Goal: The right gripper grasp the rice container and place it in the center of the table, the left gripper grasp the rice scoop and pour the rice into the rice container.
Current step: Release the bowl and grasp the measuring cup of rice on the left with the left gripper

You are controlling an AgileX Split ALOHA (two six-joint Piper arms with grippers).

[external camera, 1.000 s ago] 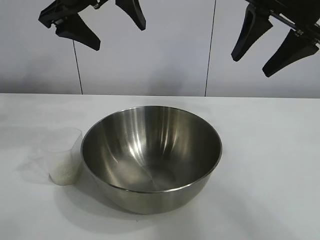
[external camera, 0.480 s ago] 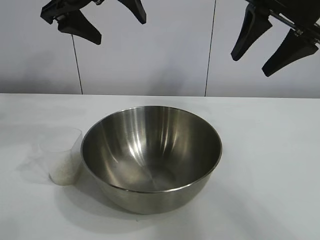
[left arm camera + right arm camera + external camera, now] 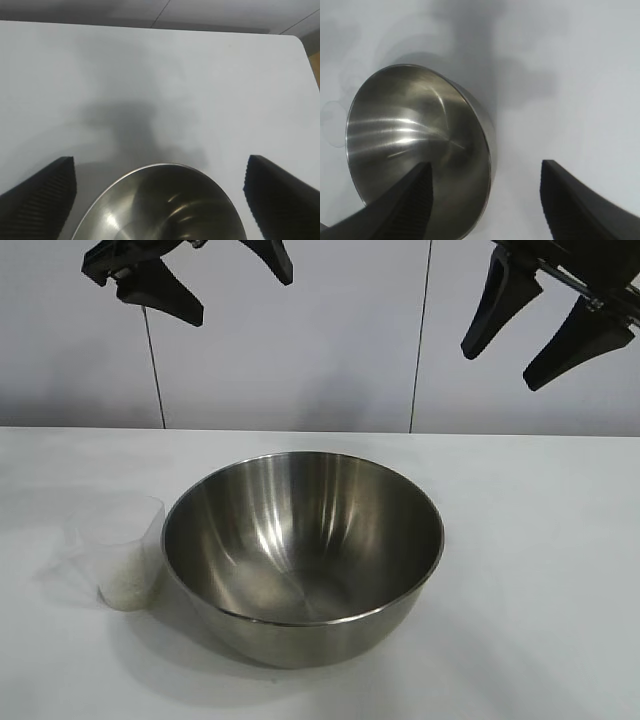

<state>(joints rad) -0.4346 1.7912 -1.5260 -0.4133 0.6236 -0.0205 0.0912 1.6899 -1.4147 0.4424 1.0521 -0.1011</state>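
**Ana:** Since a second ago, only the left gripper [image 3: 205, 285] has shifted a touch upward at the upper left of the exterior view; the bowl, the cup and the right gripper sit where they were.

**Ben:** How do the claws stand?

**Ana:** Both hang high above the table [image 3: 540, 540], in front of the pale back wall. The left gripper's two black fingers are spread wide, angled down and inward, with nothing between them. The right gripper [image 3: 515, 345] at the upper right points more steeply down, its tapered fingers parted less widely and likewise empty.

**Ben:** And the rice container?

**Ana:** The steel bowl [image 3: 303, 550] rests upright near the middle of the white tabletop, empty inside as far as I can see. The left wrist view shows its rim [image 3: 160, 167] between that claw's fingers [image 3: 42, 195], well below them. The right wrist view has the bowl [image 3: 415, 145] off to one side of that claw's fingers [image 3: 570, 200].

**Ben:** The scoop?

**Ana:** The clear plastic measuring cup [image 3: 122, 555] stands upright just beside the bowl's left wall, touching or nearly so. Rice [image 3: 125, 590] fills its bottom part.

**Ben:** Room to move?

**Ana:** Bare table lies to the right of the bowl and behind it; the cup's left side is open too.
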